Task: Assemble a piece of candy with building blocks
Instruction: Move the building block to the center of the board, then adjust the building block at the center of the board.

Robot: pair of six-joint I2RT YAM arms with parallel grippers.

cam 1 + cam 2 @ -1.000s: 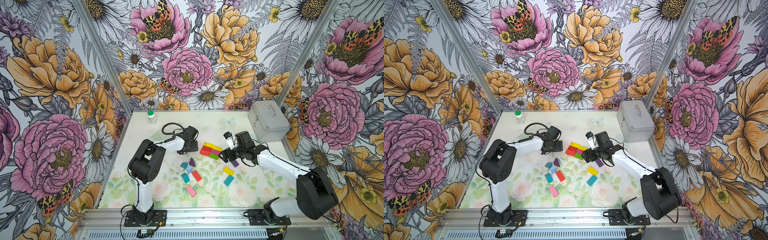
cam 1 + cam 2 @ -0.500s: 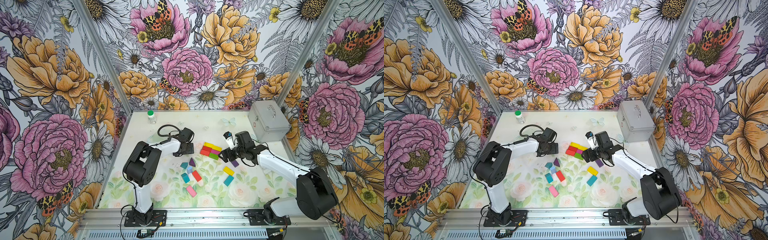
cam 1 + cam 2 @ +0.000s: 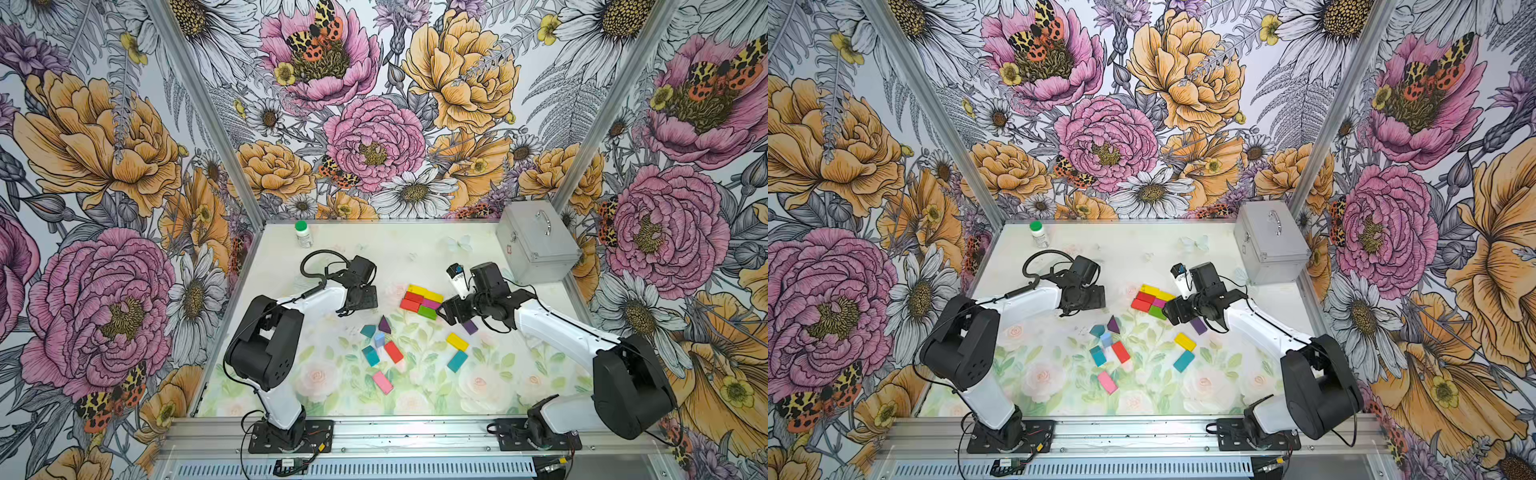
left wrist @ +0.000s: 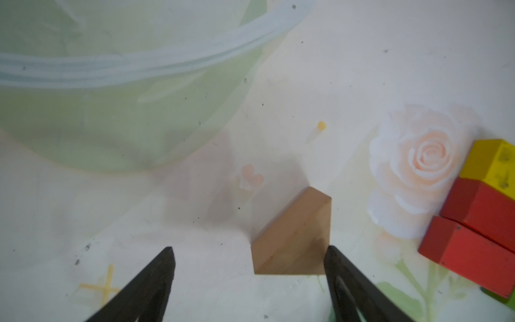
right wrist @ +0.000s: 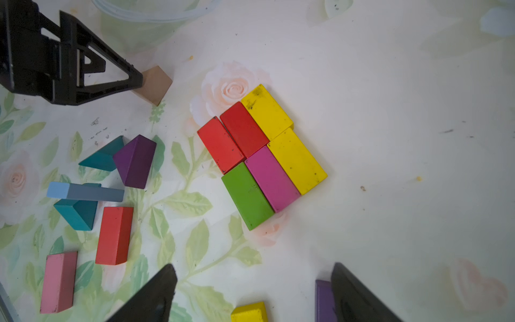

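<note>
Currently the wrapper-end step is in hand. Left end effector (image 4: 249, 249), jaws wide and gripping nothing, straddles the tan triangle (image 4: 292, 239) on the desk (image 4: 362, 69) near the six-brick slab (image 5: 262, 156). Right end effector (image 5: 253, 264) hangs open, empty. Next: close, then seat the triangle against the slab's red end.

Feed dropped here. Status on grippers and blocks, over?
Left gripper open around tan triangle, not closed on it. Right gripper open, empty, beside six-brick slab. Nothing between triangle and slab.
</note>
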